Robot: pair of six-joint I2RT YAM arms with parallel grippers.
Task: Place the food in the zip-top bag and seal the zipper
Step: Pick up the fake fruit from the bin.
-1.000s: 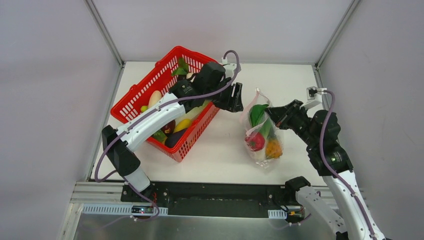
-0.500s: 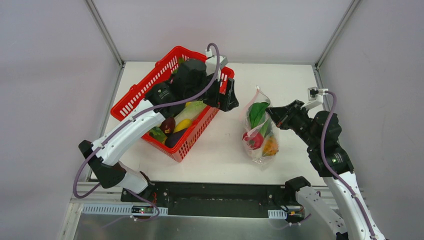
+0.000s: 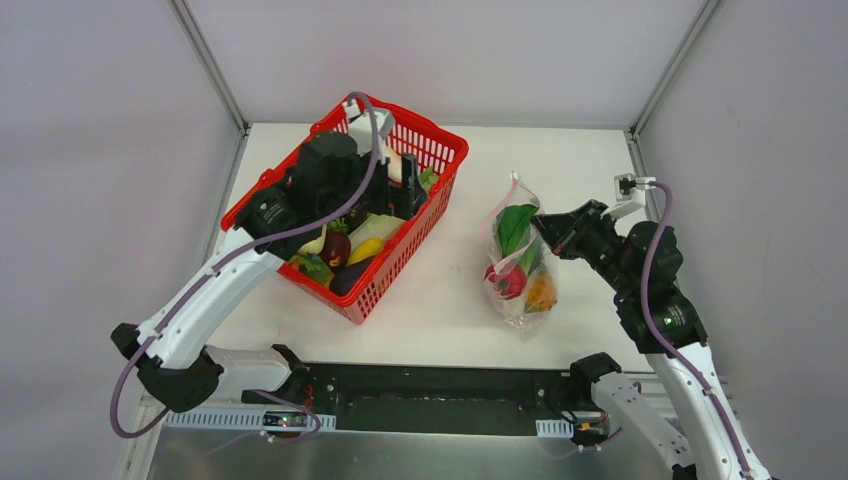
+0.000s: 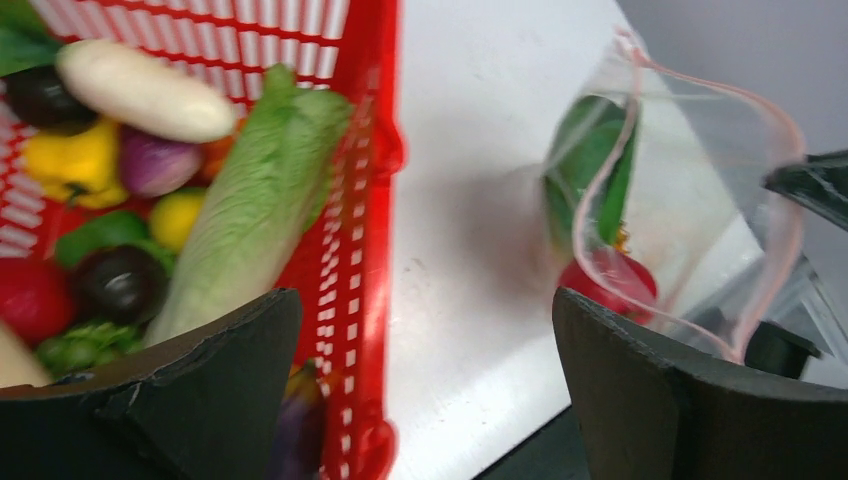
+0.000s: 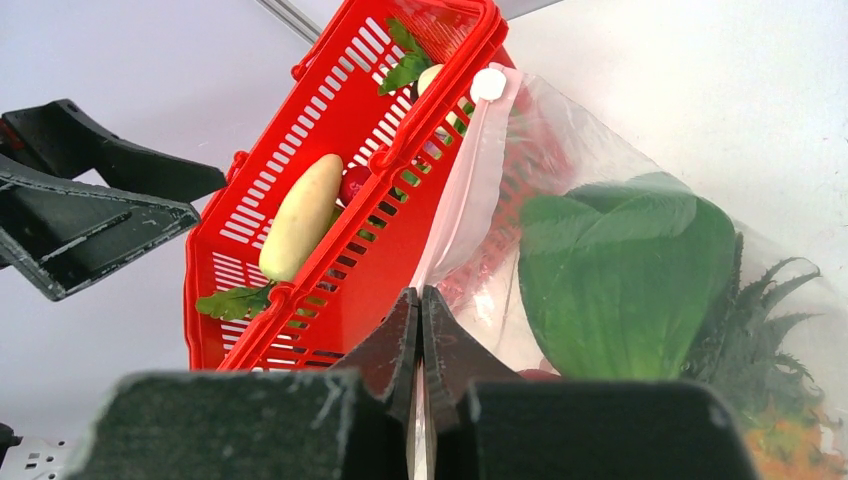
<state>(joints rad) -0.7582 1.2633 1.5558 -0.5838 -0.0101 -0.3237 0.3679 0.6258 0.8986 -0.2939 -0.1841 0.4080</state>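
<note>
Bag (image 3: 522, 310) holds three pieces: leafy vegetable (image 3: 515, 228), red fruit (image 3: 508, 281), pineapple (image 3: 541, 293).

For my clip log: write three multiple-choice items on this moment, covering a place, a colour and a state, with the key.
1. The left gripper is: A over the basket; B down by its own base; C out of view.
2. The basket is: A blue; B red; C green.
3. The right gripper is: A wide open; B shut on nothing; C shut on the bag's mouth.
Key: 1 A, the top view shows it above the basket; 2 B, red mesh in every view; 3 C, it pinches the pink strip.
</note>
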